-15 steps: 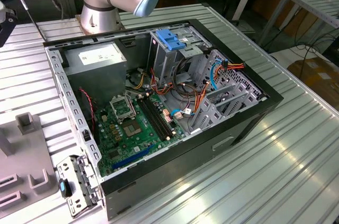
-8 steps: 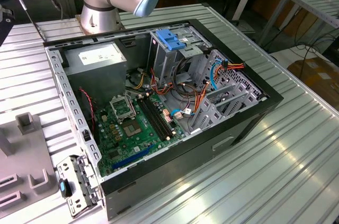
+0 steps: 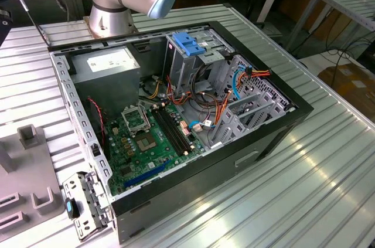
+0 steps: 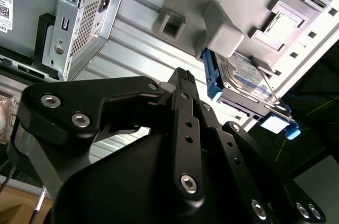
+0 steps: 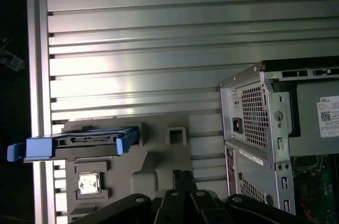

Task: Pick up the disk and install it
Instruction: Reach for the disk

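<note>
Hanging over the ribbed metal table, the jaws showed as black linkage in both wrist views, and they were clenched on nothing. The disk, dark with bright blue rails, rested on a grey fixture ahead of the jaws and well apart from them, off to one side. The open computer case stood to the jaws' other side, also apart from them.
</note>
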`<state>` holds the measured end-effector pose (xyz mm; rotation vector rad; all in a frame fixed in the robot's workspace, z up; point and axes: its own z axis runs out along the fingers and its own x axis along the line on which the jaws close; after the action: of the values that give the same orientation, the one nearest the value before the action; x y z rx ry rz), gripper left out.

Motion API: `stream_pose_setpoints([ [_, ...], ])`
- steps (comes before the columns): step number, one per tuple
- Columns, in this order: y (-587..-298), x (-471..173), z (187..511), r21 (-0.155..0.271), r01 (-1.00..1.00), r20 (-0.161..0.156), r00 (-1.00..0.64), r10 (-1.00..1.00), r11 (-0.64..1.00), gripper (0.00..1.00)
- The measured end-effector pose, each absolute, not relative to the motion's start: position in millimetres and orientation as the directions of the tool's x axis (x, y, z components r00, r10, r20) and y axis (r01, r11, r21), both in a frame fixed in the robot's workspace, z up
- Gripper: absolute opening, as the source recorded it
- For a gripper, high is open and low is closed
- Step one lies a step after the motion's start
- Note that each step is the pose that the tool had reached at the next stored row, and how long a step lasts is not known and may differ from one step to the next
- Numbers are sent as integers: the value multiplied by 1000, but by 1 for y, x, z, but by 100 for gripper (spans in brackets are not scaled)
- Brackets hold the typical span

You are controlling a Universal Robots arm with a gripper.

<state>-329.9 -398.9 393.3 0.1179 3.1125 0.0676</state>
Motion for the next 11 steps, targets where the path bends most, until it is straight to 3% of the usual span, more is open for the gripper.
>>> stream_pose_setpoints([
  [11,-399,-335,393,44,75,-24,-997,76,996,11],
])
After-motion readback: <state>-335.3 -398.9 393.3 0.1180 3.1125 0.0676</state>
